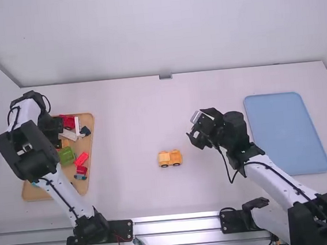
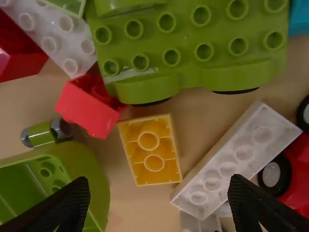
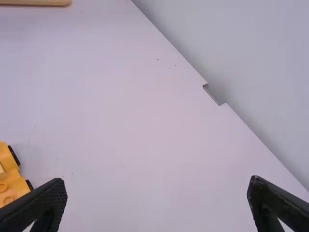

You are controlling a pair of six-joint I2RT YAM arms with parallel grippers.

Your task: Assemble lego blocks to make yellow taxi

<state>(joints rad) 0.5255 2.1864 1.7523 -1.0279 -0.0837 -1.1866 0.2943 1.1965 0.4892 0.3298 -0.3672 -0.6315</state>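
In the high view the left arm (image 1: 30,150) hides part of the wooden tray (image 1: 37,193), and the studs on the yellow car (image 1: 170,158) are too small to count. In the left wrist view, the edges cut off the wheeled green block (image 2: 186,53), a hollow green block (image 2: 82,176), a blue piece (image 2: 299,19) and a wheeled red piece (image 2: 295,166). The right wrist view crops the yellow car and tray.
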